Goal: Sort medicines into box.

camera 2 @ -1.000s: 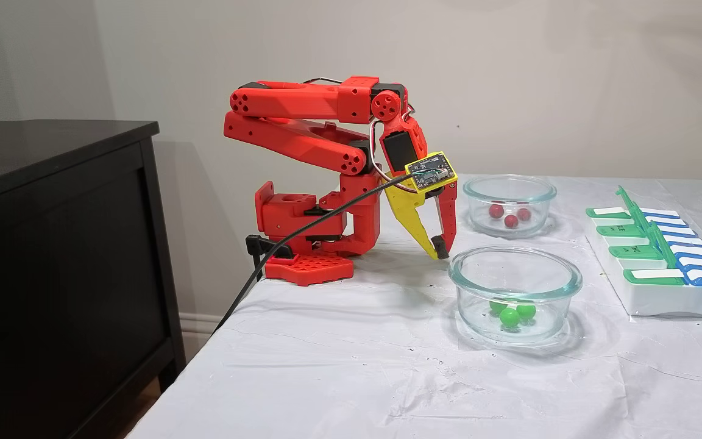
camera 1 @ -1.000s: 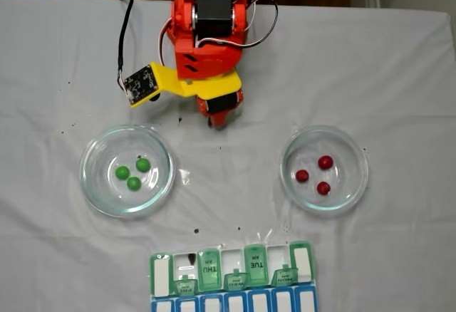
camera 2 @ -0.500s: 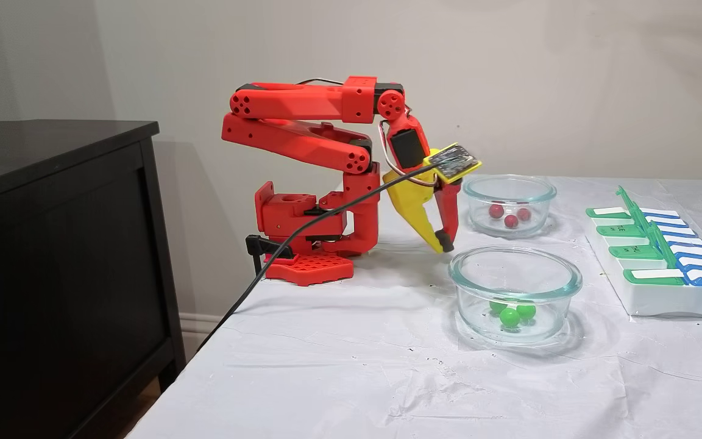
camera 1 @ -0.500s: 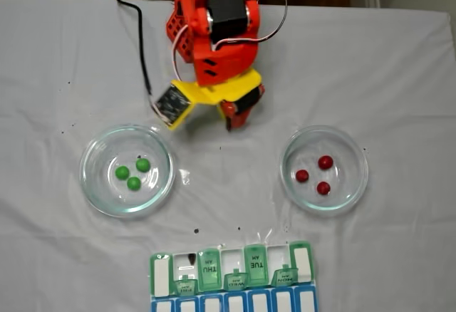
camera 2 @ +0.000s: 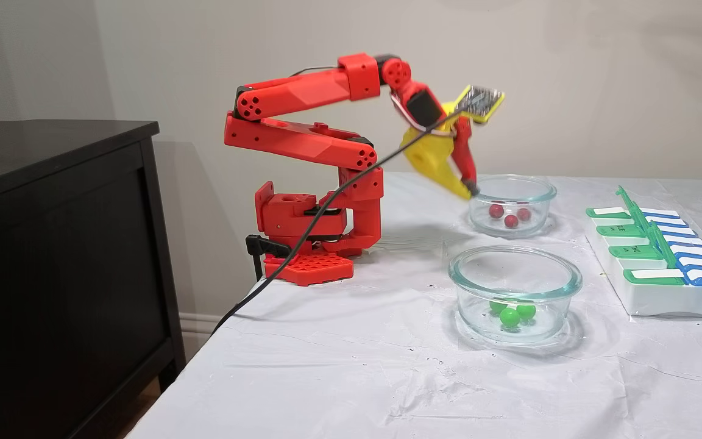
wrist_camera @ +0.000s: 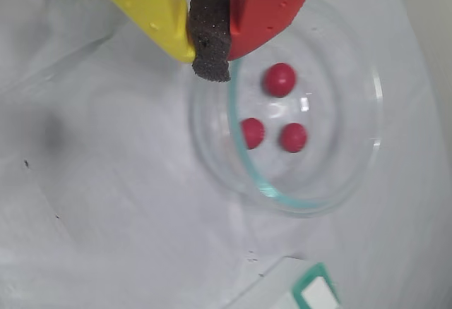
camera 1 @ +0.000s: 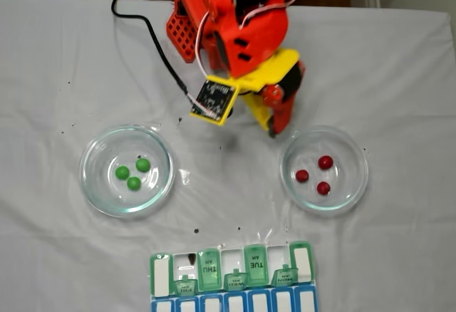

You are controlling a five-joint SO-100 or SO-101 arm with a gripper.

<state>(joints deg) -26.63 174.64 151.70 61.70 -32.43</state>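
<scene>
The only readable text stands on the box (camera 1: 231,276), on its translucent green lids. In a fixed view, upside down, 1 closed lid (camera 1: 208,266) reads "THU AM" and another closed lid (camera 1: 256,263) reads "TUE AM". 3 smaller green tabs in front of them carry print too small to read. In the other fixed view the lids' lettering is too small to make out.
</scene>
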